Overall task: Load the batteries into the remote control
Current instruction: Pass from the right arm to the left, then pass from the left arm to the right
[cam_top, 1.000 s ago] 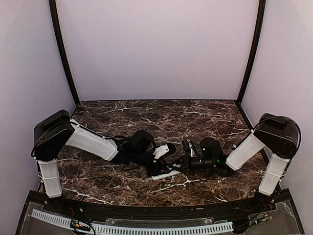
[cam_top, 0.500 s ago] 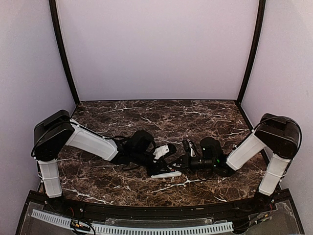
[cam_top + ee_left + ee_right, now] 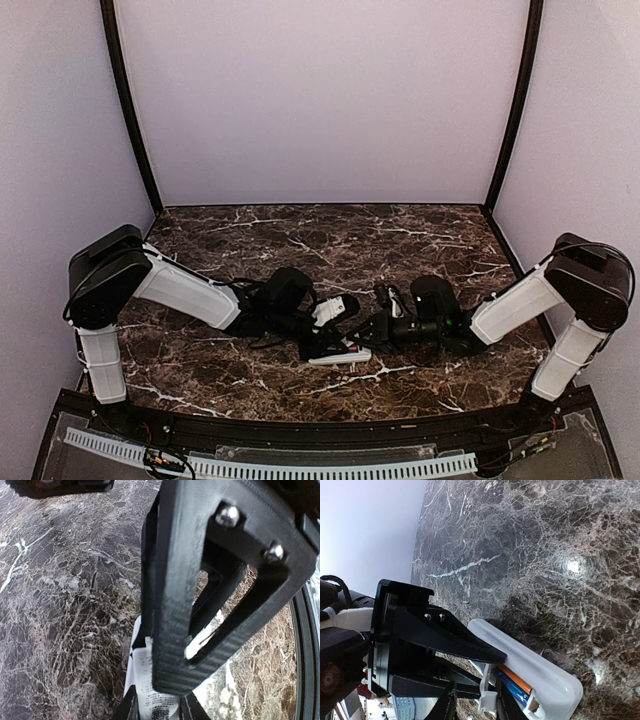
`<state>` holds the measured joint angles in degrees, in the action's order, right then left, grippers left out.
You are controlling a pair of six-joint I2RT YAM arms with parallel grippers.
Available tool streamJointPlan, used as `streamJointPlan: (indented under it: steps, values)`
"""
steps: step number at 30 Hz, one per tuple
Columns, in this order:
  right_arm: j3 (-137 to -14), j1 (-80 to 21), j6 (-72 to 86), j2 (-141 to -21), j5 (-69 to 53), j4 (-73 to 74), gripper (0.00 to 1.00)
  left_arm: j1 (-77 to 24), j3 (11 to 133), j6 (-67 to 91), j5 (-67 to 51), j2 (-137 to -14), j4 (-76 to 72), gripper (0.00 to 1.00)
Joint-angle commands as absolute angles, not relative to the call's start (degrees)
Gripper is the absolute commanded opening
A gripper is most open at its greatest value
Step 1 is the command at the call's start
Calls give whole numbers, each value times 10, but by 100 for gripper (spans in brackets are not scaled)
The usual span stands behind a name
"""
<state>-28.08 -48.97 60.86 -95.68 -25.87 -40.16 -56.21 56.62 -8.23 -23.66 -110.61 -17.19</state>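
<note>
Under left hand (image 3: 492, 664), remote control (image 3: 542, 672) half hidden; batteries (image 3: 514, 681) only partly vis.

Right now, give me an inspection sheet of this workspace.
Surface: dark veined marble table.
Job's things: remote control lies back-up with its compartment open; orange and blue batteries sit side by side inside it.
Clutter: small white piece at the compartment end, identity unclear.
Grippers: left gripper clamps the remote control; right gripper straddles the white piece, grip unclear.
Cables: black cable along the left arm.
Surroundings: lilac walls, black corner posts.
</note>
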Motion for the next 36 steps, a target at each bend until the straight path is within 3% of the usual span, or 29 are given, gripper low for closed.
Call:
streamJointPlan:
  steps: [1,10,36]
  values:
    - [-300,-483,572,-911,-250,-327,25,-567,547,-98,-246,-1087,-116,6]
    - [-335,-476,522,-846,-224,-144,25,-567,555,-117,-244,-1084,-92,6]
    - [-380,-482,504,-893,-242,-106,11,-570,565,-135,-241,-1088,-69,6]
